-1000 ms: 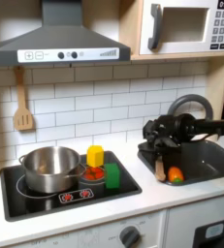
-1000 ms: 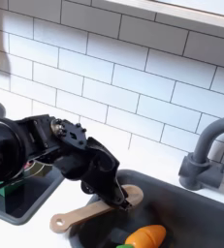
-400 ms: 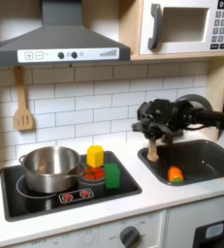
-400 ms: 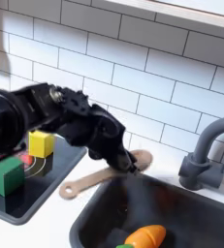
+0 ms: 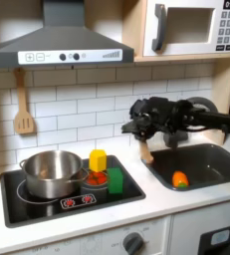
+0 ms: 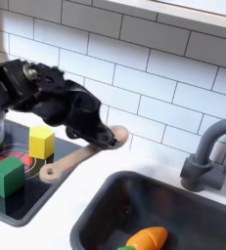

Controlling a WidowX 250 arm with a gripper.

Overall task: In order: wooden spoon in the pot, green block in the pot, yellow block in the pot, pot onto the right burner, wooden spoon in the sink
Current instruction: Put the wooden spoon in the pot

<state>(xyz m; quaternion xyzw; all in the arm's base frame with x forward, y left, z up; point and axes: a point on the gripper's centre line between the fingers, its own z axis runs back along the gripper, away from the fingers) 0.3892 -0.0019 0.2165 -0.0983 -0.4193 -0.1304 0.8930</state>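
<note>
Second exterior view, jaws: clamped on the bowl end of the spoon (image 6: 77, 160); the gripper (image 6: 109, 138) holds it clear of the tabletop (image 6: 66, 220), handle slanting down toward the second exterior view's left.
Spoon position: in the air between the sink (image 6: 105, 200) and the cooktop (image 6: 26, 195), handle tip over the cooktop's near edge.
First exterior view, same grasp: gripper (image 5: 143, 130) above the strip of tabletop between sink (image 5: 221, 154) and cooktop (image 5: 47, 204), spoon (image 5: 145, 150) hanging below it.
Blocks: yellow block (image 5: 98, 158) and green block (image 5: 115, 180) stand on the right burner, beside the pot (image 5: 51, 171); neither is in it.
Pot: on the left burner, empty as far as can be seen.
Step, as judged: carrying the spoon to the pot.
Risk one: the low handle could sweep the blocks off the burner if the carry stays low.
Risk two: an end-held spoon may pivot or slip.
Risk three: a release at the rim could tip the spoon out.
</note>
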